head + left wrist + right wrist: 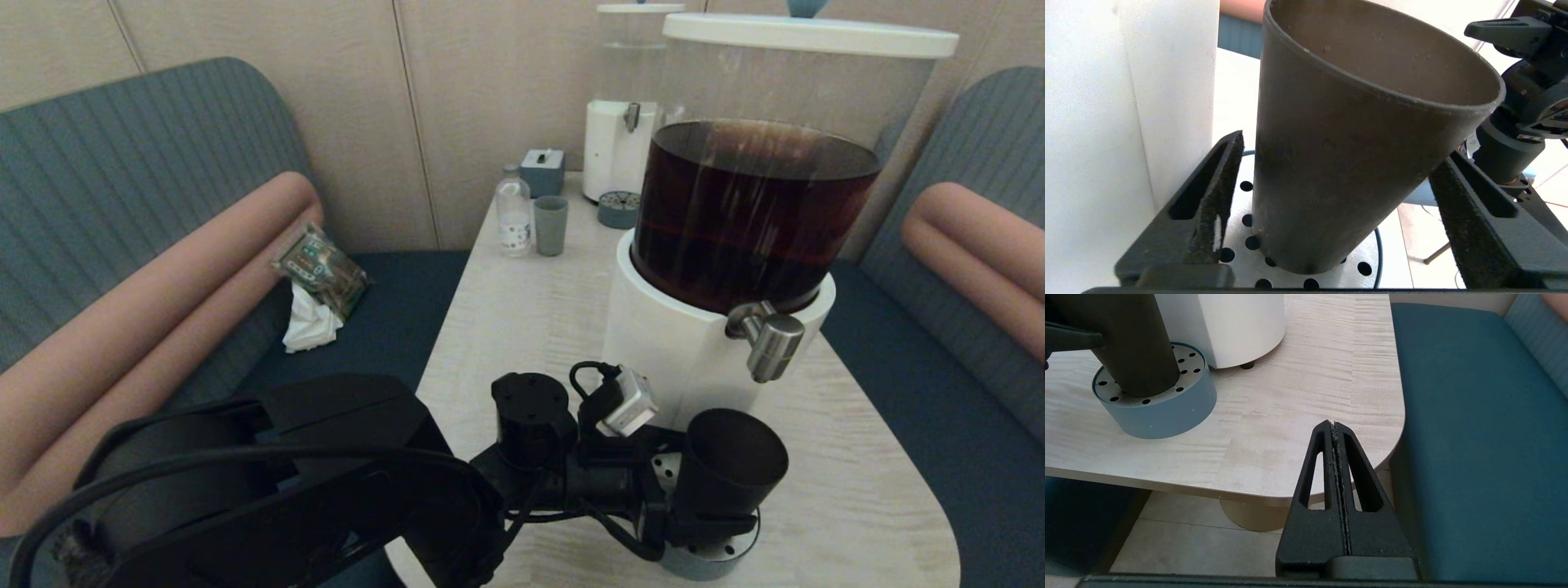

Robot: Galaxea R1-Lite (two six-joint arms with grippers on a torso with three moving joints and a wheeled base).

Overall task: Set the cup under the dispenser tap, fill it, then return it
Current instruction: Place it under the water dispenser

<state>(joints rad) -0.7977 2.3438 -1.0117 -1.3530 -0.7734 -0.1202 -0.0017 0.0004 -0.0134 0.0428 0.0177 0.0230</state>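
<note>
The cup [729,465] stands upright on a round perforated drip tray [718,555] at the near end of the bench [522,318], at 6 o'clock from the dispenser tap [771,343] and lower than it, directly beneath the spout. The left gripper [694,510] reaches in from the cup's 9 o'clock side at the level of its lower wall. In the left wrist view the cup [1347,163] sits between the two fingers [1208,204]: one pad is just beside the wall with a narrow gap visible, the other meets the wall partway down. The jaws are spread about the cup's width; a firm clamp cannot be confirmed. The drip tray [1237,228] carries the cup's base, just beside the dispenser's white base [1106,122].

The right gripper [1337,473] is parked off the bench's near right corner, above the floor and beside the blue seat [1474,437], its fingers pressed fully together and holding nothing.
</note>
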